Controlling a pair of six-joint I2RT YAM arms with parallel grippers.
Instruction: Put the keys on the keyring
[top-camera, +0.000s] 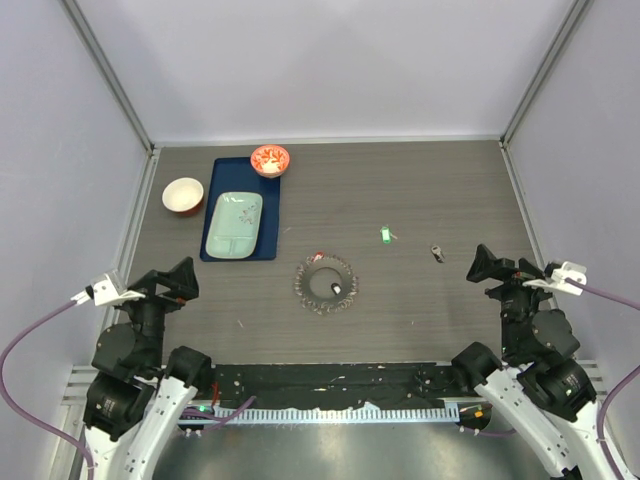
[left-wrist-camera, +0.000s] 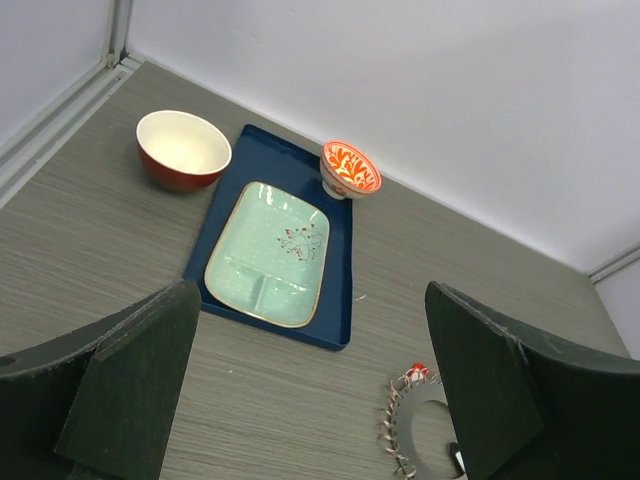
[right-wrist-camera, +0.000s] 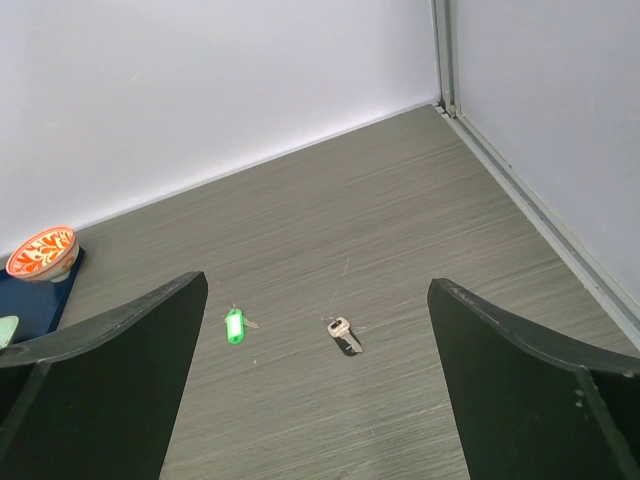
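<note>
The keyring (top-camera: 309, 283), a silvery ring with a jagged rim, lies mid-table; it also shows in the left wrist view (left-wrist-camera: 425, 432). A red key (top-camera: 317, 256) (left-wrist-camera: 419, 372) sits at its far rim and a dark key (top-camera: 337, 289) (left-wrist-camera: 457, 458) lies inside it. A green key (top-camera: 384, 234) (right-wrist-camera: 235, 326) and a grey-headed key (top-camera: 437, 253) (right-wrist-camera: 343, 334) lie loose to the right. My left gripper (top-camera: 177, 282) (left-wrist-camera: 312, 330) is open and empty, to the left of the ring. My right gripper (top-camera: 487, 266) (right-wrist-camera: 318, 300) is open and empty, to the right of the grey-headed key.
A blue tray (top-camera: 222, 172) (left-wrist-camera: 262, 152) at the back left holds a pale green plate (top-camera: 234, 225) (left-wrist-camera: 268, 252). An orange patterned bowl (top-camera: 270, 159) (left-wrist-camera: 350, 168) (right-wrist-camera: 42, 252) stands at its far corner and a red-brown bowl (top-camera: 183, 195) (left-wrist-camera: 183, 150) to its left. Walls enclose the table.
</note>
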